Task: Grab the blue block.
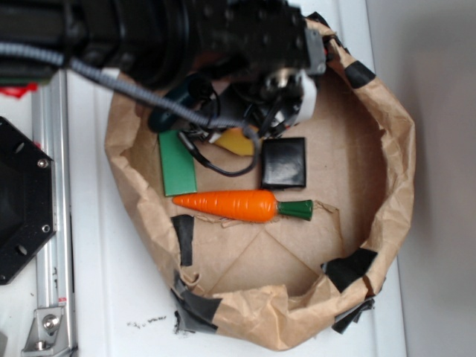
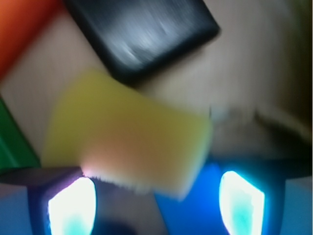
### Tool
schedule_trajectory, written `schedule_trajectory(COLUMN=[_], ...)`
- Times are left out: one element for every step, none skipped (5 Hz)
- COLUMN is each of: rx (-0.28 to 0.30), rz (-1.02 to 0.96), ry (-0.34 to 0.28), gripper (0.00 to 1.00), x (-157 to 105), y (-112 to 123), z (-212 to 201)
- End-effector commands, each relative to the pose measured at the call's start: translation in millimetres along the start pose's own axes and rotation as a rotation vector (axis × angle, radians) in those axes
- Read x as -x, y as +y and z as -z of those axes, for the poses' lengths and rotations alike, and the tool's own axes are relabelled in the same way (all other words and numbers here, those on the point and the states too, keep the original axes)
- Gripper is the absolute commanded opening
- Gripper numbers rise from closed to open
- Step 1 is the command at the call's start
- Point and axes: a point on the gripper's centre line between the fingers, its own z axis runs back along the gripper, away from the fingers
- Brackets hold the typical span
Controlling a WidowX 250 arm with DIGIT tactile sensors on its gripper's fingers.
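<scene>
The black arm enters the exterior view from ten o'clock and runs along the top edge toward two o'clock, a grey braided cable looping beneath it. Its wrist bends down over the bag, and the gripper hangs at about twelve o'clock from the frame's centre. In the blurred wrist view the gripper shows two glowing fingertips at seven and five o'clock, set apart with a gap between them.
</scene>
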Motion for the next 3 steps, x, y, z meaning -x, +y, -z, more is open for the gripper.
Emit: schedule_trajectory(rx=[-0.070, -0.105, -0.118], rz=[-0.108, -0.066, -0.046], ry=[-0.082, -0.036, -0.008], gripper=[1.00, 1.00, 1.00], x=[0.4, -0.1, 1.9], y=[20.6, 18.6, 19.9], z=[-6.8, -8.3, -8.8])
